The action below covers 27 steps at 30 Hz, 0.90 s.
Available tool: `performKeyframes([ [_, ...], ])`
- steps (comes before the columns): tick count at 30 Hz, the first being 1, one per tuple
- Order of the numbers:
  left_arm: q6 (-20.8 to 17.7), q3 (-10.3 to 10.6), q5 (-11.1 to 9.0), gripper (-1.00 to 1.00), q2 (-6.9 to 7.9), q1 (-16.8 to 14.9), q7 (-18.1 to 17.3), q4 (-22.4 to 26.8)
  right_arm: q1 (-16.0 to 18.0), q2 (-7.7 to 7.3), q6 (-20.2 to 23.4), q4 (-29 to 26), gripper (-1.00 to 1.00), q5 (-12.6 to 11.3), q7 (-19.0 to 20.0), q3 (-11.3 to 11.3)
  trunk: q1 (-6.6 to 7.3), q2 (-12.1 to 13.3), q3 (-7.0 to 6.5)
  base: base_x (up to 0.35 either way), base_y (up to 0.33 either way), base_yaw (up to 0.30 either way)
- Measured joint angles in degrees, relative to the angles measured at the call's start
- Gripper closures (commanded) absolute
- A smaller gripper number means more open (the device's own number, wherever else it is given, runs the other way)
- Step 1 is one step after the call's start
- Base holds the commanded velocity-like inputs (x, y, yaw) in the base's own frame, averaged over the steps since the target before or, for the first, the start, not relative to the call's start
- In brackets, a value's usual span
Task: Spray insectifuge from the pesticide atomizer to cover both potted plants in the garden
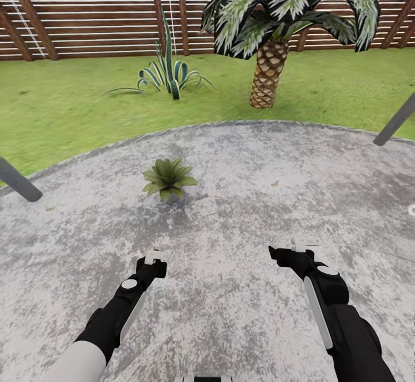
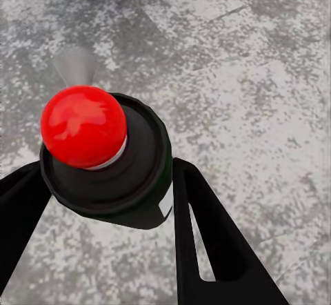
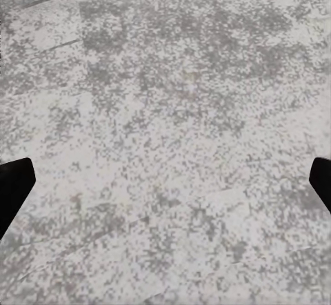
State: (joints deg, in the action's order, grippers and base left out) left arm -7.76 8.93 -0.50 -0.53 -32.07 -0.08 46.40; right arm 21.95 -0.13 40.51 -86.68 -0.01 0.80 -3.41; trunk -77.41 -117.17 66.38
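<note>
The pesticide atomizer (image 2: 141,156) is a dark bottle with a round red top, seen end-on in the left wrist view. My left gripper (image 2: 103,205) is shut on it, one black finger on each side. In the head view my left gripper (image 1: 154,260) hovers low over the grey patio (image 1: 259,197), a short way in front of one potted plant (image 1: 168,177), a small rosette of green leaves. A faint grey haze (image 1: 173,152) hangs just past the red top. My right gripper (image 1: 295,249) is open and holds nothing, and its wrist view (image 3: 165,184) looks down on bare paving.
Beyond the patio's curved edge lies lawn (image 1: 69,105) with a striped agave (image 1: 167,74), a palm (image 1: 268,71) and a brown slatted fence (image 1: 86,13). Grey slanted poles stand at the left (image 1: 17,180) and right (image 1: 396,120) edges.
</note>
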Motion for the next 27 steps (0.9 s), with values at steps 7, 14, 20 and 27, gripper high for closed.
performKeyframes([
  [7, 0.00, 0.01, 0.02, 1.00, 0.00, 0.00, -0.01, 0.00, 0.00, 0.00, -0.02, 0.00, -1.00, 0.00, 0.00, 0.00, 1.54, 2.81, -1.26, 0.000, 0.000, 0.000],
  [14, 0.00, 0.01, 0.02, 1.00, 0.00, 0.00, 0.00, 0.00, 0.00, 0.00, -0.01, 0.00, -1.00, 0.00, 0.00, 0.00, 3.08, 5.62, -2.51, 0.000, 0.000, 0.000],
  [20, 0.00, 0.01, 0.07, 1.00, 0.00, 0.00, 0.00, 0.00, 0.00, -0.02, -0.02, 0.00, -1.00, 0.00, 0.00, -0.02, 4.39, 8.02, -3.59, 0.000, 0.000, 0.000],
  [27, 0.00, 0.10, 0.19, 1.00, 0.00, 0.00, 0.00, 0.00, 0.00, -0.02, -0.02, -0.04, -1.00, 0.00, 0.00, -0.04, 5.28, 9.64, -4.31, 0.000, 0.000, 0.000],
])
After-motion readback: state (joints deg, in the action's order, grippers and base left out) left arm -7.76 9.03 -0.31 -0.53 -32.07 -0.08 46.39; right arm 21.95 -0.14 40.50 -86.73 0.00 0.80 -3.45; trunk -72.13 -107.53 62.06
